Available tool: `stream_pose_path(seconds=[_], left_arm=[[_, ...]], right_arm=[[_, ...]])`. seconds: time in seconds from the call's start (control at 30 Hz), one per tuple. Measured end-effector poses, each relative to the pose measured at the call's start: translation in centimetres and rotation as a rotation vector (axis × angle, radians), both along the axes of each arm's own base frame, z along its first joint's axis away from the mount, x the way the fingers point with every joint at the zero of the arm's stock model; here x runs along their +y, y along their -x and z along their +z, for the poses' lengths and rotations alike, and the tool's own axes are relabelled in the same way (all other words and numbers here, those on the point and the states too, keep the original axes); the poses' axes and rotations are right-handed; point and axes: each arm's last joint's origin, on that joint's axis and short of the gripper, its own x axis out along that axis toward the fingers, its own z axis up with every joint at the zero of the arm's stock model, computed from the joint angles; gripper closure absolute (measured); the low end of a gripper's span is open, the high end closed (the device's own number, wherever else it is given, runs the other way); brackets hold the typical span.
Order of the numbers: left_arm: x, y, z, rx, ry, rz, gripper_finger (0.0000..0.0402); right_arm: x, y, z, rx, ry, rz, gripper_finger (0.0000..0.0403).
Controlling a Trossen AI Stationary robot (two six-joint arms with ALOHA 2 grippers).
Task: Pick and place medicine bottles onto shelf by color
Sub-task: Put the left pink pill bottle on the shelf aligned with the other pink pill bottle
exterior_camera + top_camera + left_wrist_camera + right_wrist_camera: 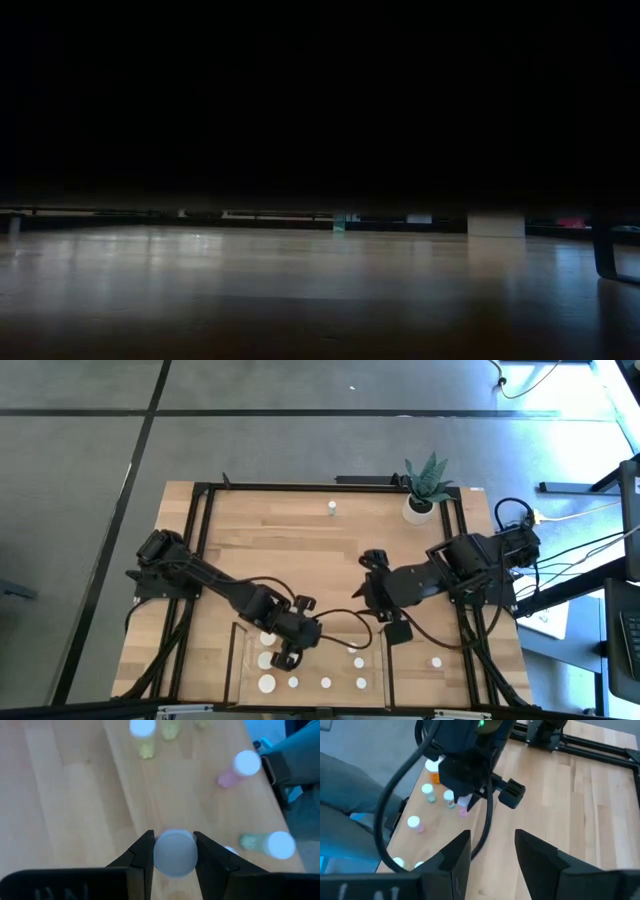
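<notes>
Left wrist view: white-capped bottle between hand fingers.

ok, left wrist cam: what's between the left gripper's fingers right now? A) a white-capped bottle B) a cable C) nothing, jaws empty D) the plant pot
A: the left gripper has its two dark fingers closed against either side of a white-capped bottle, seen from above over the shelf.

Wooden table carries shelf, bottles, potted plant.
</notes>
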Motion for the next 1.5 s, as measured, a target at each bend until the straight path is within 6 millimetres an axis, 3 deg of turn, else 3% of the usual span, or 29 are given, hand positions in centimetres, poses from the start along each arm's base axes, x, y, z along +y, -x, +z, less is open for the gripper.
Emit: stream_pose_path(seconds=[0.4,0.7,0.93,1.5], left_arm=[[-1.5,-1.4,2.7,-0.098,0.041,-0.023,0.0305],[-3.6,-2.3,-0.3,-0.042,0.019,-0.059,0.0305],[-3.9,-3.6,-2.3,-0.028,0.019,-0.054,0.0305],[-3.6,-4.2,-3.1,-0.014,0.029,-0.018,0.0305]], right_arm=[[2.0,1.0,0.0,0.009,-0.058,0.013,0.0247],[3.2,1.5,0.2,-0.008,-0.065,0.056,0.0247],[3.3,1.5,0.2,-0.010,-0.064,0.060,0.0247],[3.3,1.5,0.2,-0.010,-0.063,0.061,0.0247]])
